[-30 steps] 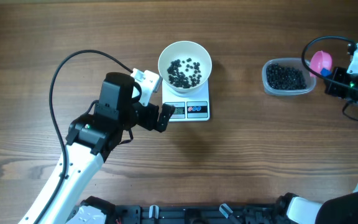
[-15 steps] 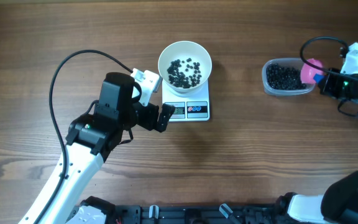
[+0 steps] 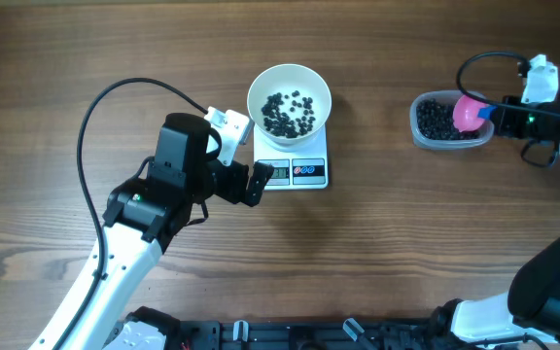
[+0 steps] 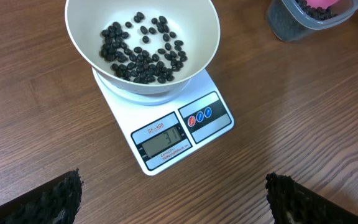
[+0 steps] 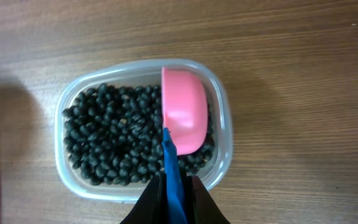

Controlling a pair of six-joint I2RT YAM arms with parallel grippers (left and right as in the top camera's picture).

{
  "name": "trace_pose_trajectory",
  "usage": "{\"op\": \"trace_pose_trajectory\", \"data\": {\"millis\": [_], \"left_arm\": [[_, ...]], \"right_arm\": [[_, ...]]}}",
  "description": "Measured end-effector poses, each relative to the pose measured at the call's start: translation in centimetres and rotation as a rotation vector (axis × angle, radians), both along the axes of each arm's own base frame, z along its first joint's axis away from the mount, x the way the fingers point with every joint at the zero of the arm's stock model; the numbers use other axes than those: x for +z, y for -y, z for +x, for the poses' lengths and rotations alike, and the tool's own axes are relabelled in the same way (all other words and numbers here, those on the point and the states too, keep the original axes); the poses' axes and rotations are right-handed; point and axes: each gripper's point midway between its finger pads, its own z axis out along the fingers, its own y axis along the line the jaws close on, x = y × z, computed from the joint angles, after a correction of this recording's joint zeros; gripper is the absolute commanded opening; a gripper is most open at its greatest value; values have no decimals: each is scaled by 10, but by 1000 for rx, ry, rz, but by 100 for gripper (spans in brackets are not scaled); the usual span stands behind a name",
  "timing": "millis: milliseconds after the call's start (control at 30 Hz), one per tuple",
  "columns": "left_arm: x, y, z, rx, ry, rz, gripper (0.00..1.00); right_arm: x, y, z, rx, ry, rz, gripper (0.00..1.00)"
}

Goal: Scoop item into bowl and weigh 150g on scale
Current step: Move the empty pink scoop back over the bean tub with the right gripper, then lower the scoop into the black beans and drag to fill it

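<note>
A white bowl [image 3: 289, 85] [image 4: 197, 56] holding a layer of black beans [image 3: 289, 113] [image 4: 139, 55] sits on the white scale [image 3: 300, 173] [image 4: 179, 134], whose display is lit. My left gripper [image 3: 242, 183] [image 4: 174, 199] hovers open just left of the scale's front, nothing between its fingers. My right gripper [image 3: 500, 115] [image 5: 174, 186] is shut on the blue handle of a pink scoop [image 3: 469, 114] [image 5: 184, 118]. The scoop's cup is tilted on its side over the right part of a clear container [image 3: 418, 136] [image 5: 64, 168] full of black beans [image 3: 439, 121] [image 5: 110, 137].
Brown wooden table [image 3: 387, 243] all round. The left arm's black cable [image 3: 115, 92] loops over the table's left part. The container stands at the far right, well apart from the scale.
My right gripper has carried the pink scoop leftward from beside the container to above the beans inside it. The left arm, bowl and scale have not moved.
</note>
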Motion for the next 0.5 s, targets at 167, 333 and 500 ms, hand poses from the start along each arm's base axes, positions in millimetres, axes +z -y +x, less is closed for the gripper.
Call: {"op": "trace_pose_trajectory", "data": {"millis": [167,333,500], "left_arm": [[0,0,0,0,0,0,100],[0,0,0,0,0,0,100],[0,0,0,0,0,0,100]], "right_arm": [[-5,-30,2,78,-34,33,4],[-9,-52,3,135,-38,130,4],[-10,-43,-2,106,-29,229,4]]}}
